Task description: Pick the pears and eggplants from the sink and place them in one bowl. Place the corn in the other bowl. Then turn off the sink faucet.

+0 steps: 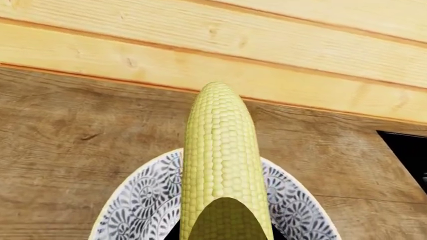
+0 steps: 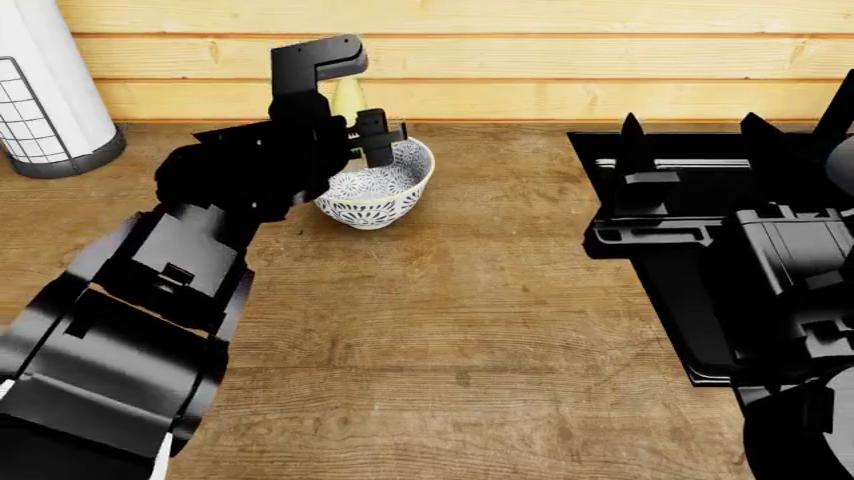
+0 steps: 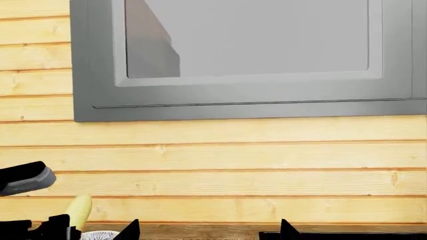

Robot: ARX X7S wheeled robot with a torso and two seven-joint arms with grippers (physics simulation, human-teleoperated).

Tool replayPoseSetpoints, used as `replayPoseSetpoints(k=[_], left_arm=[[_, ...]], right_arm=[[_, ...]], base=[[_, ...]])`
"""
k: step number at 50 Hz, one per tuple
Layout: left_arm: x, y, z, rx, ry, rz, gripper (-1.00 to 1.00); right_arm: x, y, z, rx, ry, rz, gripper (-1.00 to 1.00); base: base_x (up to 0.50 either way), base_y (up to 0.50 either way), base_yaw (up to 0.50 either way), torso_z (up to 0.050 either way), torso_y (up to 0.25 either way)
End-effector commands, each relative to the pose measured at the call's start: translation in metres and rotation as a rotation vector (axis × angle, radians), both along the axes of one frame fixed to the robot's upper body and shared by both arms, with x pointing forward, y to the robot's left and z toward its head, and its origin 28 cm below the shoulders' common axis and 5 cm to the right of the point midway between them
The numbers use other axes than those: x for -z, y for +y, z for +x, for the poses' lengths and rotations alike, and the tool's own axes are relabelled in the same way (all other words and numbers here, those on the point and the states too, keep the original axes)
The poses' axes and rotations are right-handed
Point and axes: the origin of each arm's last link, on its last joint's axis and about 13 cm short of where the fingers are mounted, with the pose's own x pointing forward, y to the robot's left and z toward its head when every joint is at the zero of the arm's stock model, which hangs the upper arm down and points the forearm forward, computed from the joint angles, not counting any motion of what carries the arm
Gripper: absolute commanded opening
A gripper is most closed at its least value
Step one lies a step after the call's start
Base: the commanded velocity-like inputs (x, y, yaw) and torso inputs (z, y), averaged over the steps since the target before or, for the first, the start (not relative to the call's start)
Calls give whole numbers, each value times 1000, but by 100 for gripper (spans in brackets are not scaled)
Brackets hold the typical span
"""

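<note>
My left gripper (image 2: 360,125) is shut on the pale yellow corn (image 1: 220,155) and holds it tip-up over a white bowl with a dark swirl pattern (image 2: 387,190). The bowl's rim (image 1: 143,195) shows on both sides of the cob. The corn's tip (image 2: 350,98) pokes out behind the gripper. My right gripper (image 2: 694,130) is open and empty over the black sink (image 2: 667,330); its fingertips (image 3: 130,231) stand wide apart. The corn (image 3: 78,210) also shows in the right wrist view. Pear, eggplant, flowered bowl and most of the faucet are hidden or out of view.
A white cylinder with a wire grid (image 2: 47,90) stands at the back left of the wooden counter (image 2: 467,330). A plank wall (image 2: 534,60) runs behind, with a grey window frame (image 3: 233,107) above. The sink corner (image 1: 408,155) lies near the bowl.
</note>
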Motion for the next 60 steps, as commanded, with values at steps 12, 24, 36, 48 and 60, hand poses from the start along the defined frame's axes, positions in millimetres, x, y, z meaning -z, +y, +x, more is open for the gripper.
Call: replayPoseSetpoints(k=[12, 24, 36, 48, 60], left_arm=[[16, -5, -1, 10, 28, 5, -100], [14, -5, -1, 0, 10, 11, 100], [11, -5, 0, -6, -11, 13, 100], [-10, -3, 3, 5, -113, 19, 100], [-32, 13, -52, 17, -314, -77, 100]], right_arm=[[7, -2, -1, -1, 11, 6, 100], [7, -3, 0, -1, 12, 9, 100], [7, -2, -1, -6, 13, 7, 100], [9, -3, -1, -2, 16, 1, 100], [10, -3, 0, -4, 43, -4, 100]], base=[[0, 0, 0, 1, 0], [0, 0, 0, 0, 0], [0, 0, 0, 0, 0], [0, 0, 0, 0, 0], [-372, 0, 0, 0, 1]])
